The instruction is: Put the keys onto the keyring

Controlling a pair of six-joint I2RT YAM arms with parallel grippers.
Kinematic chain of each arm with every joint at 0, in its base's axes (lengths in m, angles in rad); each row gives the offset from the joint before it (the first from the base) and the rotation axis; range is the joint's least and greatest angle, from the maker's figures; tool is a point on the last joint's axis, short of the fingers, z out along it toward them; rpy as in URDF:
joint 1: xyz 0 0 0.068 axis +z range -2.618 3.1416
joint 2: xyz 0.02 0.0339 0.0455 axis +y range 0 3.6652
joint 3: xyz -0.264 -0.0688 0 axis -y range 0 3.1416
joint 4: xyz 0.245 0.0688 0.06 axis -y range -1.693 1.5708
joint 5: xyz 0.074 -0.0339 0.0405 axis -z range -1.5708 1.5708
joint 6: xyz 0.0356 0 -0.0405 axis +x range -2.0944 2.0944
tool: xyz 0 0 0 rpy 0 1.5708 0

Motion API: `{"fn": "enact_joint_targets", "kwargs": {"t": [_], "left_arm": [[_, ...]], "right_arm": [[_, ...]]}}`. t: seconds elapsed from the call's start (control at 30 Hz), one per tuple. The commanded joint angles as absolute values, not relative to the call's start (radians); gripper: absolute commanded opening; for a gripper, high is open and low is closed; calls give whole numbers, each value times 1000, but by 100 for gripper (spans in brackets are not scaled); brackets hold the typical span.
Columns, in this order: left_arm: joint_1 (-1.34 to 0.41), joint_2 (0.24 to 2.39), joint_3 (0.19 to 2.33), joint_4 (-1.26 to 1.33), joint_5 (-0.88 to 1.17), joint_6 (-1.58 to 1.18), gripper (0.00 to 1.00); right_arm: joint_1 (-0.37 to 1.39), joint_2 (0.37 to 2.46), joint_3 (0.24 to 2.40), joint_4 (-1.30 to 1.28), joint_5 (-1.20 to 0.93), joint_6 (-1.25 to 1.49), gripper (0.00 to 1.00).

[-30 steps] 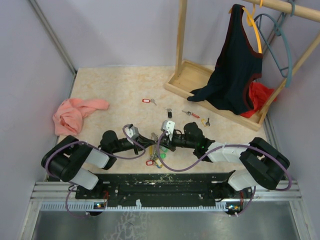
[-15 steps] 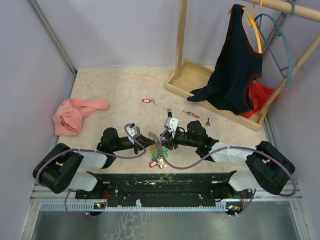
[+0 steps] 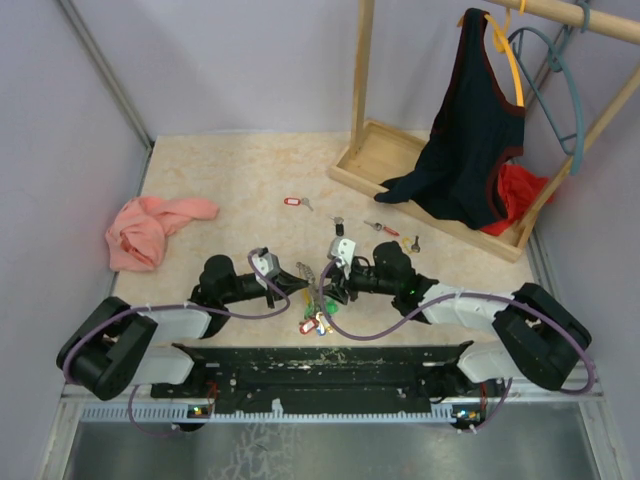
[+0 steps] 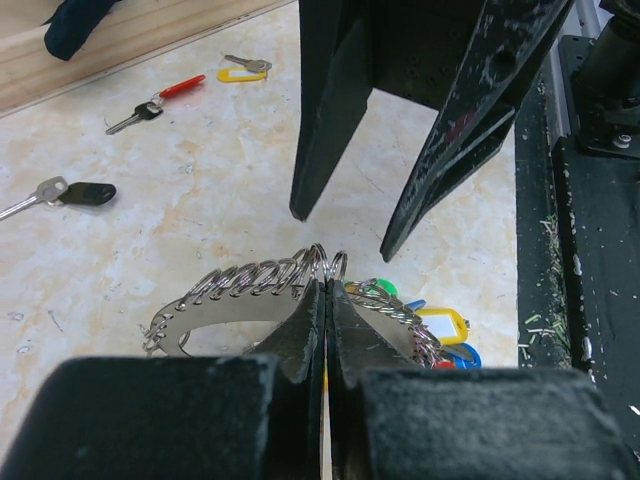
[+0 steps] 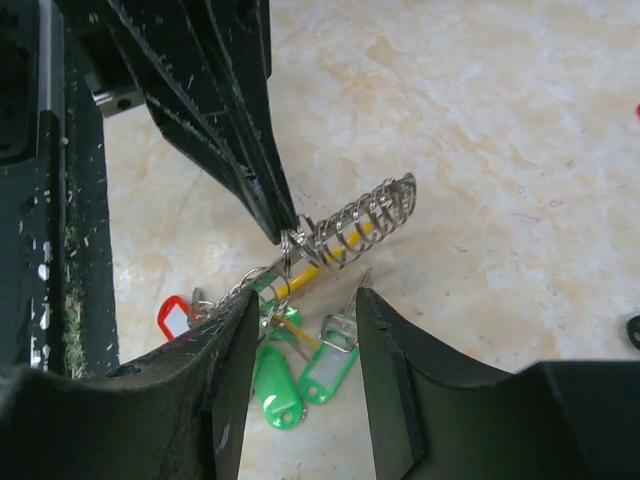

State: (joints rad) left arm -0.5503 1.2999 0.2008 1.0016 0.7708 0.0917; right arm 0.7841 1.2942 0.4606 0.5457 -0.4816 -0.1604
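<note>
- The left gripper (image 4: 327, 285) is clamped on the keyring (image 4: 240, 290), its 2 fingertips pressed together over the wire at the top of the loop.
- The right gripper (image 5: 308, 300) has its jaws apart with nothing between them. It hovers just beside the ring, facing the left gripper.
- The keyring sits at the middle of the table's (image 3: 230, 180) near edge, between the 2 grippers. Its bunch with green tags (image 5: 300, 375) trails toward that edge.
- I cannot tell whether the ring clears the table.
- 4 keys lie loose and well apart from the ring, toward the far right corner: a red-tagged key (image 3: 292, 203), a black-headed key (image 4: 75, 192), a red-headed key (image 4: 150, 105) and a yellow-tagged key (image 4: 243, 70).
- The step in hand looks like taking hold of the keyring with the free right gripper.
- To do it well, the left pinch should be firm and unmoving, so the ring's opening does not swing away.
- The black-headed key is nearest.
- The keyring's long axis seems to run from the near edge toward the far edge, across the line of the 2 grippers.
- In the right wrist view the strung loops slant away from the left fingertips, pointing toward the far side.
</note>
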Motion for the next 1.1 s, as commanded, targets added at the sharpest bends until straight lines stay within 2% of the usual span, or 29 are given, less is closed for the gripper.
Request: {"fn": "enact_joint_targets", "kwargs": {"t": [0.0, 0.3, 0.53, 0.93, 1.07], "left_arm": [[-558, 1276, 202, 1006, 778, 125, 0], [-564, 1283, 201, 1000, 786, 143, 0], [-565, 1283, 203, 998, 778, 142, 0], [-566, 1285, 202, 1007, 787, 133, 0], [-567, 1290, 202, 1016, 788, 127, 0]], "right_arm": [[780, 1334, 519, 572, -562, -173, 44], [781, 1354, 529, 572, -478, -196, 43], [781, 1342, 543, 529, -577, -201, 42], [781, 1384, 566, 587, -588, -174, 26], [781, 1398, 576, 590, -620, -166, 24]]}}
